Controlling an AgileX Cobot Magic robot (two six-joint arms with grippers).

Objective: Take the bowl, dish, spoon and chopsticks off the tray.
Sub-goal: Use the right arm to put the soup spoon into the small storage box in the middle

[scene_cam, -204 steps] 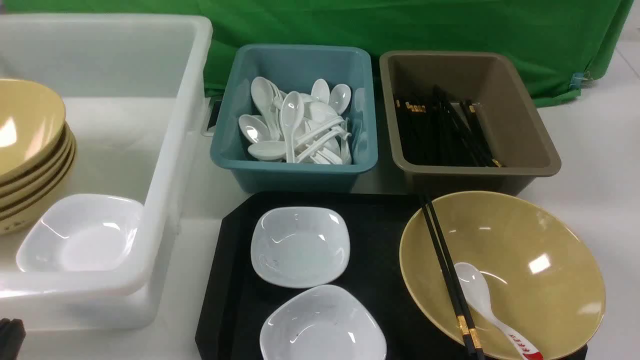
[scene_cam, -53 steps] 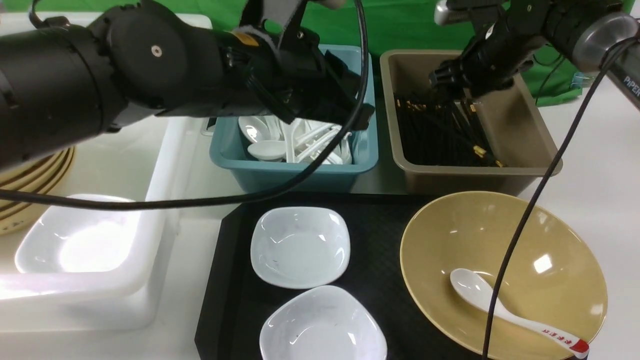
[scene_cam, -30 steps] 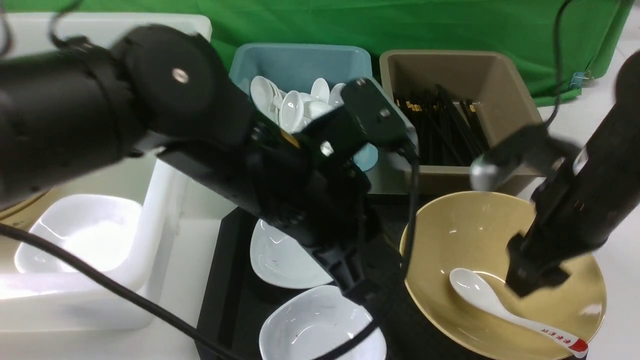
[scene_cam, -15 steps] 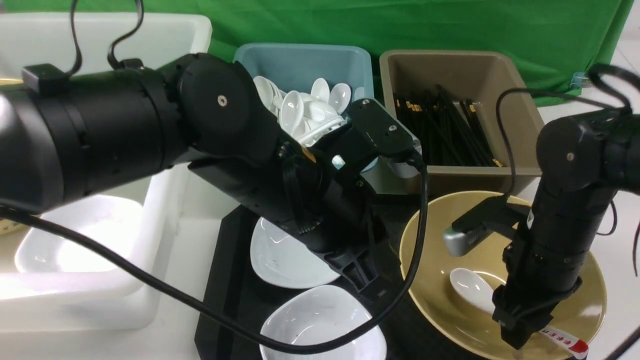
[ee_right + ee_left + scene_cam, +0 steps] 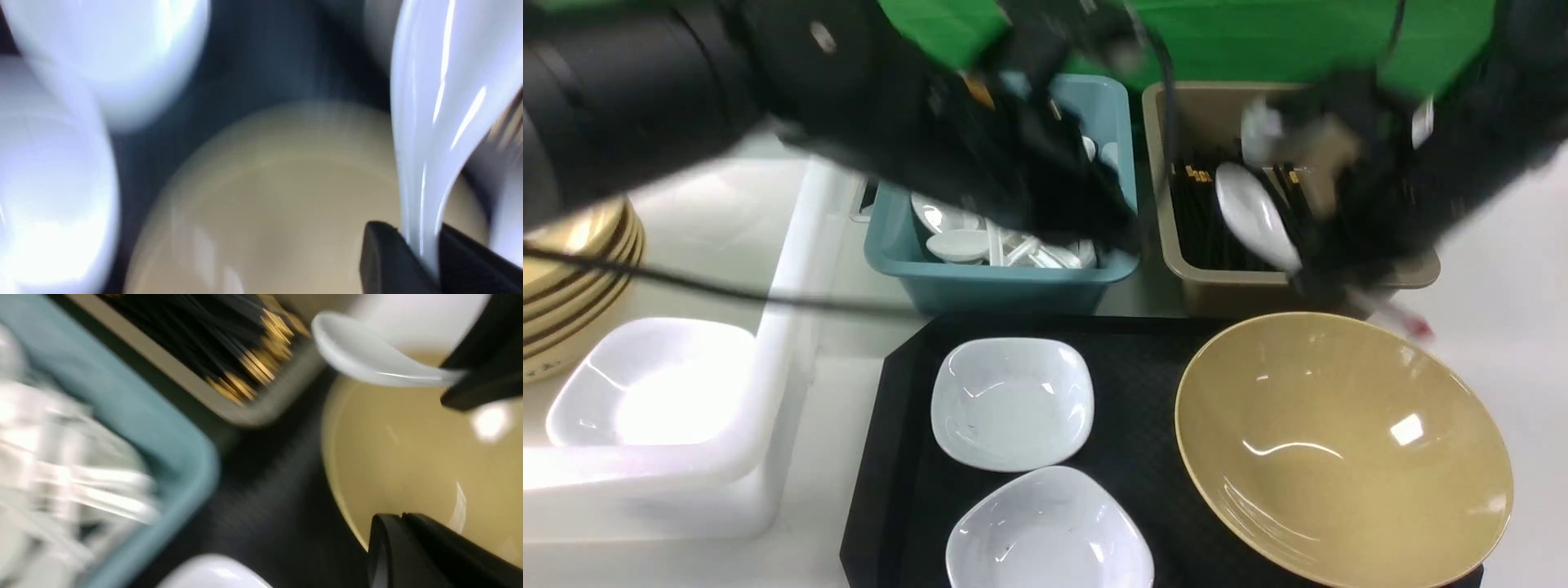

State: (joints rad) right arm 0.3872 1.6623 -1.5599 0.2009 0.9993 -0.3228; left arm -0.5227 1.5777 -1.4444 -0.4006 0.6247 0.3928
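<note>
1. My right gripper (image 5: pixel 421 245) is clamped on the spoon (image 5: pixel 1254 216); its two black fingers (image 5: pixel 380 257) pinch the white handle from both sides
2. The spoon hangs in the air past the far edge of the tray (image 5: pixel 1143 359), near its far right corner and in front of the brown bin (image 5: pixel 1233 290). The scoop is raised toward my left and the red handle tip is low on my right. It touches neither the bowl (image 5: pixel 1339 449) nor the tray
3. My left gripper (image 5: pixel 402 522) is closed on nothing, with its fingers (image 5: pixel 433 551) pressed flat together. From the front, that arm is a dark blur across the blue bin (image 5: pixel 996 286), which holds a heap of white spoons (image 5: pixel 964 243)
4. The bowl stands upright on the right end of the tray, and its rim reaches the far edge
5. Two white dishes sit on the tray's left half, one (image 5: pixel 1011 404) toward the far edge and one (image 5: pixel 1049 531) at the near edge, just beside each other
6. Black, gold-banded chopsticks (image 5: pixel 1201 220) lie heaped in the brown bin, and I cannot tell one pair from the rest
7. Off the tray's left edge, a white tub (image 5: pixel 784 327) holds a stack of yellow bowls (image 5: pixel 580 261) and another white dish (image 5: pixel 654 380)
</note>
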